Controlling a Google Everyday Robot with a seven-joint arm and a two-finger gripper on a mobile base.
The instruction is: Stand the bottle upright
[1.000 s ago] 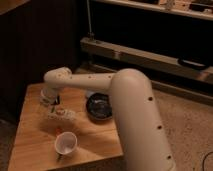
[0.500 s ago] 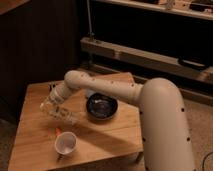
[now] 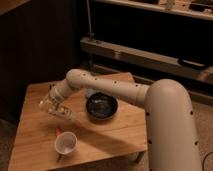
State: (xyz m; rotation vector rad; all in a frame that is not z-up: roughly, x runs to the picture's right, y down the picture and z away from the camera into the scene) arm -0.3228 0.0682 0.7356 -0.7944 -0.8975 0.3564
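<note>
Reaching down over the left part of the wooden table [image 3: 107, 140], the white arm [image 3: 115, 90] ends in the gripper [image 3: 50, 106], which hangs well above the tabletop near the left edge, its jaws drawn nearly together. A pale slim shape shows slanted by the gripper; this looks like the bottle [image 3: 65, 114], tilted rather than upright, though whether the jaws touch it cannot be told. Near the front edge stands a white cup [image 3: 65, 143] with its mouth facing up, and a small reddish thing [image 3: 57, 130] lies between cup and bottle. A dark round bowl [image 3: 102, 106] sits near the table's middle, to the right of the gripper
</note>
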